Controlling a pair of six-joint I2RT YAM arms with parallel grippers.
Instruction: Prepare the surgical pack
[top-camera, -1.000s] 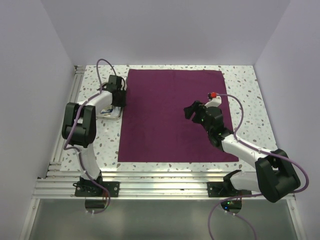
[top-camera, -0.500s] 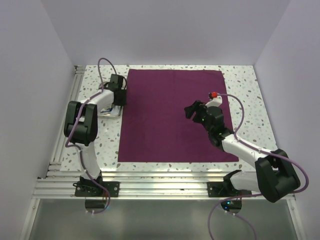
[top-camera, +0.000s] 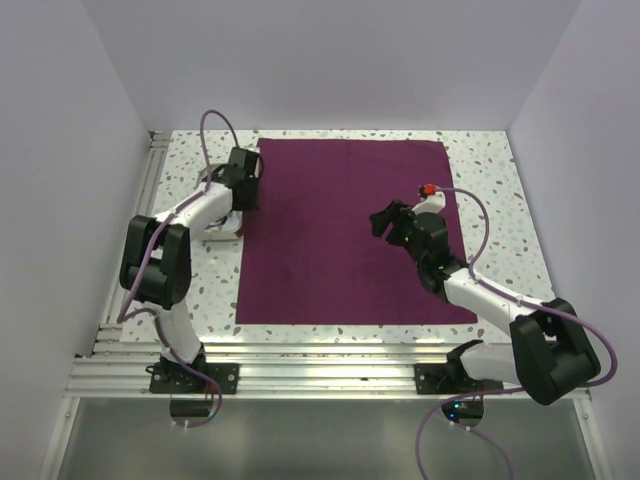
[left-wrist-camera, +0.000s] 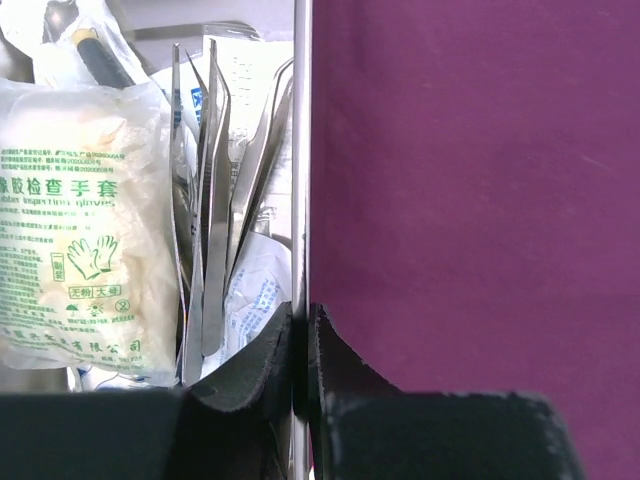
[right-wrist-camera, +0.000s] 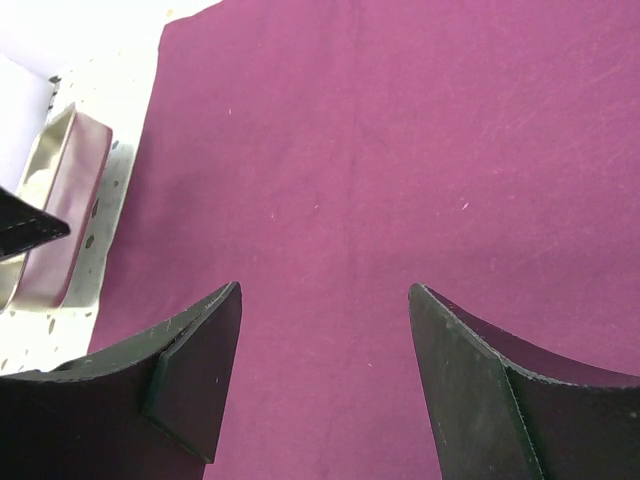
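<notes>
A: So, where is the cloth (top-camera: 345, 230)?
B: Flat on the table (top-camera: 490, 165); looks limp, take a corner. Left gripper (left-wrist-camera: 302, 330) pinches the stiff tray (left-wrist-camera: 302, 150) rim beside it; right gripper (right-wrist-camera: 325, 295) hangs open above.

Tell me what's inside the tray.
A glove packet, steel tweezers and white sachets sit packed in the tray, whose rim the left pincer grips. They cover the tray's floor.

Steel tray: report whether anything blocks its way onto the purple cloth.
Nothing visible does. The steel tray, its rim clamped by the left gripper, sits beside the purple cloth's bare left edge. The right gripper hovers open above the cloth, farther right.
</notes>
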